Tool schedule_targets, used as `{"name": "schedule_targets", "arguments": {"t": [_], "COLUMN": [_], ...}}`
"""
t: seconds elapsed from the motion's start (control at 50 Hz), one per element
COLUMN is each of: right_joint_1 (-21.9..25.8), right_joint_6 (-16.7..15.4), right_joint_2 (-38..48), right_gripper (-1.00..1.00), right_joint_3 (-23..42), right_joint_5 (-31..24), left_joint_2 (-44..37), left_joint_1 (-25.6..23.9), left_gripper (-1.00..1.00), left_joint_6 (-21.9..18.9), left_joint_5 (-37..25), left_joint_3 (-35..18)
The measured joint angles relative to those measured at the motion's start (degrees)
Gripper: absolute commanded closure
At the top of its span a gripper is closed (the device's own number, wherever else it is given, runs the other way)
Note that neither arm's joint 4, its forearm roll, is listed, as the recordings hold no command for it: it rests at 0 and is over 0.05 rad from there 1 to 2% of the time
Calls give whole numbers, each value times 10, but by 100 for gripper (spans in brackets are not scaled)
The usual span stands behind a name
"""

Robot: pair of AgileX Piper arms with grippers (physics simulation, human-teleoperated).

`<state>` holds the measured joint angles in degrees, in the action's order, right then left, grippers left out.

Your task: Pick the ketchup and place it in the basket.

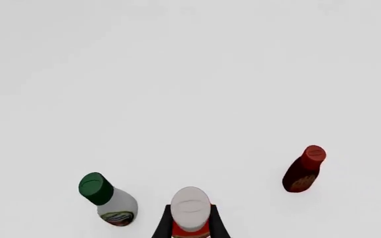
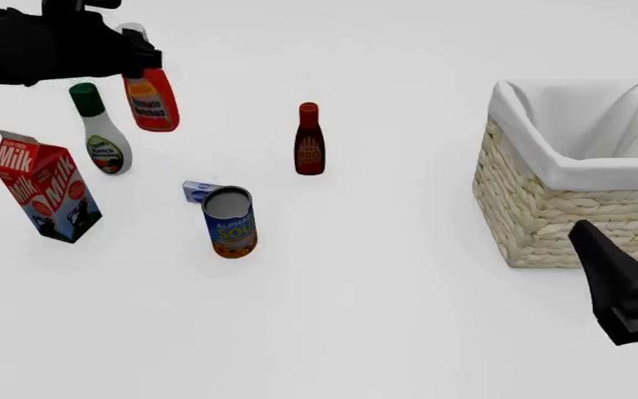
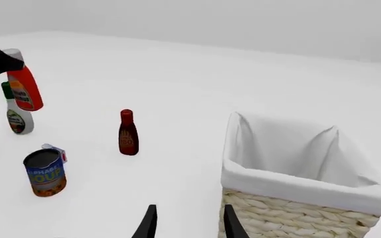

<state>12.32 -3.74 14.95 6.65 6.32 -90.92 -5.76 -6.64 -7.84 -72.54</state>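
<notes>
The ketchup (image 2: 150, 100), a red-orange bottle with a white cap, hangs tilted above the table at the far left, and my left gripper (image 2: 139, 51) is shut on its neck. In the left wrist view its white cap (image 1: 190, 206) sits between the two black fingers (image 1: 163, 225). The right wrist view shows the ketchup (image 3: 25, 88) raised in front of the green-capped bottle. The basket (image 2: 530, 216), pale wicker with a white lining, stands at the right. My right gripper (image 2: 630, 249) is open and holds nothing, low beside the basket's near corner (image 3: 289, 213).
A maroon bottle (image 2: 309, 141) stands mid-table. A white bottle with a green cap (image 2: 103, 133) is just left of the ketchup. A milk carton (image 2: 47, 187), a soup can (image 2: 230, 223) and a small blue-white box (image 2: 199, 191) stand at the left front.
</notes>
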Motion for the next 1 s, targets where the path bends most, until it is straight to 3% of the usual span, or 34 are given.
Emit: {"name": "schedule_targets", "arguments": {"t": [0.5,1.0], "right_joint_1": [144,266], "right_joint_6": [-25,-47], "right_joint_2": [109,265], "right_gripper": [-100,-100], "right_joint_3": [137,283], "right_joint_5": [-28,-60], "left_joint_2": [197,302], "left_joint_1": [-45,-110], "left_gripper": [100,100], "left_joint_6": [-3,-12], "left_joint_5": [-76,-177], "left_joint_3": [94,91]}}
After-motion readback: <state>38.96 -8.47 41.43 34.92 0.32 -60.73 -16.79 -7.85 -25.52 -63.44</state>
